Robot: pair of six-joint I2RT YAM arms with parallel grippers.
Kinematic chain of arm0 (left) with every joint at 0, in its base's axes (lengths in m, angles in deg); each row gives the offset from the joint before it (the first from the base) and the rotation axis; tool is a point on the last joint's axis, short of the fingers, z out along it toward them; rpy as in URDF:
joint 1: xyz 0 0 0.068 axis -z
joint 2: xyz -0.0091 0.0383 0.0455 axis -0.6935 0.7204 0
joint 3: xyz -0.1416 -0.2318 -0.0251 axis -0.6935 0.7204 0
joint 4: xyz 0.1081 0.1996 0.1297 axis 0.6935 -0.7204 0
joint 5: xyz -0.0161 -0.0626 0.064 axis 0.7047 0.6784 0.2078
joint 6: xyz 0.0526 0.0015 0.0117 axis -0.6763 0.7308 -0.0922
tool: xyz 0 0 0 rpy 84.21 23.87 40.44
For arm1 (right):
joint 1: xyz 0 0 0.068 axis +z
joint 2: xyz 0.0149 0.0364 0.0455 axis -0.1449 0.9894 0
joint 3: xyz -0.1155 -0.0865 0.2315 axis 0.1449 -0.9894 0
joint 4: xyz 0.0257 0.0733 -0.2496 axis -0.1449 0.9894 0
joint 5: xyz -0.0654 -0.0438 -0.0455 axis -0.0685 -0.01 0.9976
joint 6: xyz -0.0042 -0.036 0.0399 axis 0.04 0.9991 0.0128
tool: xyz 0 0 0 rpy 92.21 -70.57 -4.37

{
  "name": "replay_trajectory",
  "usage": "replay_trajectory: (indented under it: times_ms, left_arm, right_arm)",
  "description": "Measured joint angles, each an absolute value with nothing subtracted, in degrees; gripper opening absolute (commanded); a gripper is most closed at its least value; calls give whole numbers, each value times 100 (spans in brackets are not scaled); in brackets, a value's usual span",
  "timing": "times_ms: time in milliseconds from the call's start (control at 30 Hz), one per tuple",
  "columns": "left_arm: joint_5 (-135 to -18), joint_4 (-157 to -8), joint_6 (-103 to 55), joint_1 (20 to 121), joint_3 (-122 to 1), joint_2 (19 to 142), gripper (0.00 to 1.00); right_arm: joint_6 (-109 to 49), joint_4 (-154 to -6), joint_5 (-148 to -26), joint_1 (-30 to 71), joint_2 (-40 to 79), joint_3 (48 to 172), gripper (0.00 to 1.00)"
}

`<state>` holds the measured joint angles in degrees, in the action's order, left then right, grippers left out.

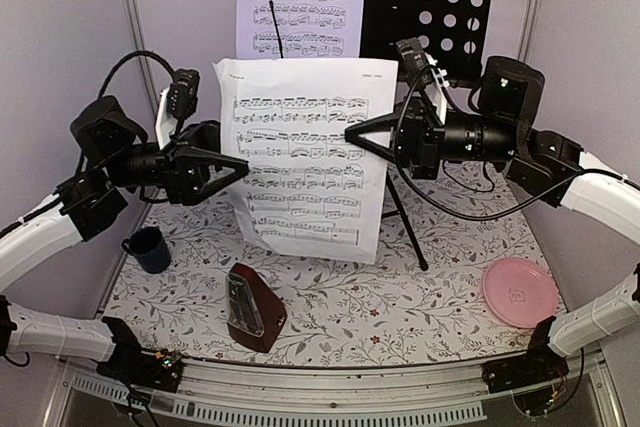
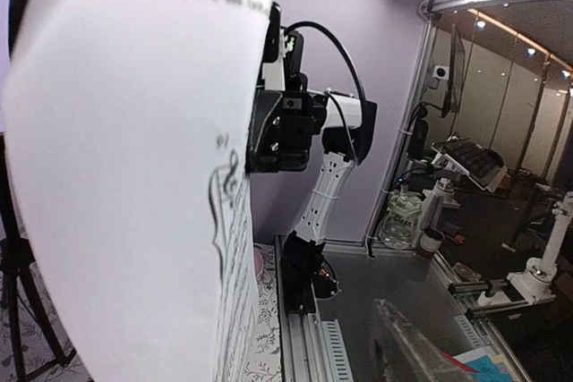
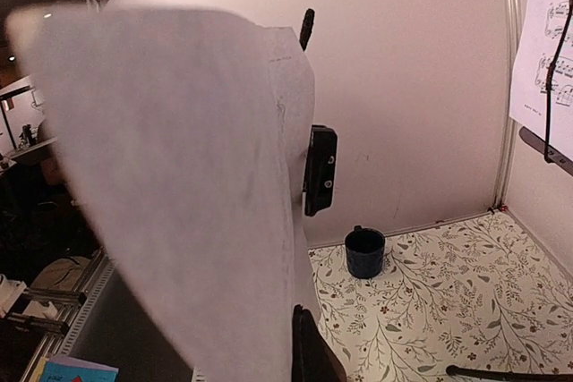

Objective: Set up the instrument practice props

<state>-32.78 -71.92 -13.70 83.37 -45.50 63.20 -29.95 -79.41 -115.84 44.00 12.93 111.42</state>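
Note:
A white sheet of printed music (image 1: 305,157) hangs upright in mid-air over the middle of the table. My right gripper (image 1: 352,134) is shut on its right edge; in the right wrist view the sheet (image 3: 188,176) fills the left side above one dark finger (image 3: 309,355). My left gripper (image 1: 243,168) is open, its fingers astride the sheet's left edge. In the left wrist view the paper (image 2: 134,176) hides one finger and the other finger (image 2: 412,337) stands well off it. A second sheet (image 1: 300,2) rests on the black music stand (image 1: 430,7). The dark-red metronome (image 1: 250,307) stands at the front.
A dark blue mug (image 1: 150,247) sits at the left of the floral tabletop (image 1: 400,307) and a pink plate (image 1: 520,290) at the front right. The stand's tripod legs (image 1: 405,212) reach down behind the held sheet. Walls close in the back and both sides.

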Motion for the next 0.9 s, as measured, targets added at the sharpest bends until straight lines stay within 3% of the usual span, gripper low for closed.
replay_trajectory:
  times_ms: [67, 200, 233, 367, 467, 600, 767, 900]
  left_arm:
    - [-3400, -7176, -1440, 8466, -4552, 6436, 45]
    - [-3682, -7067, -1510, 8661, -4559, 6562, 4]
    - [-3772, -7043, -1519, 8715, -4574, 6589, 0]
    - [-4120, -7008, -1567, 8906, -4845, 6770, 0]
    - [-4386, -6999, -1589, 9028, -5127, 6914, 0]
    - [-4716, -6921, -1564, 9109, -5547, 7117, 0]
    - [-5188, -7019, -1569, 9118, -6391, 7594, 0]
    - [-5636, -7248, -1715, 9118, -7048, 7922, 0]
  right_arm:
    - [-2995, -7876, -11621, 4284, 1167, 11142, 0]
    - [-2995, -7810, -11684, 4068, 922, 11144, 0]
    - [-2993, -7784, -11706, 4033, 878, 11146, 0]
    - [-2947, -7620, -11730, 3959, 837, 11192, 3]
    - [-2930, -7489, -11584, 3865, 802, 11199, 37]
    - [-2891, -7360, -11136, 3679, 651, 11234, 62]
    - [-2827, -7325, -10296, 3498, 316, 11354, 64]
    - [-2683, -7362, -9263, 3471, 15, 11463, 59]
